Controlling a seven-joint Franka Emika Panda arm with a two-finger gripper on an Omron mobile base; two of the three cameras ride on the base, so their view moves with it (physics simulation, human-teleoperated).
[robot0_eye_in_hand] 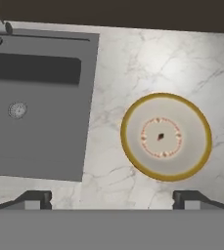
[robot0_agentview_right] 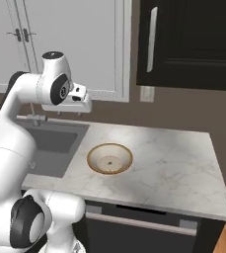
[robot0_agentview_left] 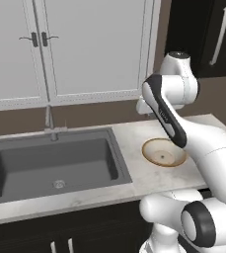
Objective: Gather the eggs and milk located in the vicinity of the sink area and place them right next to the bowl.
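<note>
On the counter [robot0_agentview_right: 183, 163], the bowl [robot0_eye_in_hand: 166, 136] is sitting alone beside the sink [robot0_agentview_left: 50, 163]; the gripper [robot0_eye_in_hand: 113, 197] is hovering spread and empty, nothing gathered yet.

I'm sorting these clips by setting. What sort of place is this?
A rendered home kitchen, most likely: a dark sink with a faucet set in a marble counter, white cabinets above, and a bowl.

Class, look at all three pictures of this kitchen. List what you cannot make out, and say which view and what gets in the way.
1. Part of the bowl rim: left base view, the arm crosses it.
2. The left end of the sink: left base view, cut off by the picture edge.
3. Most of the sink: right base view, the arm stands before it.
4. The gripper fingers: hand view, only the tips show, wide apart.
</note>
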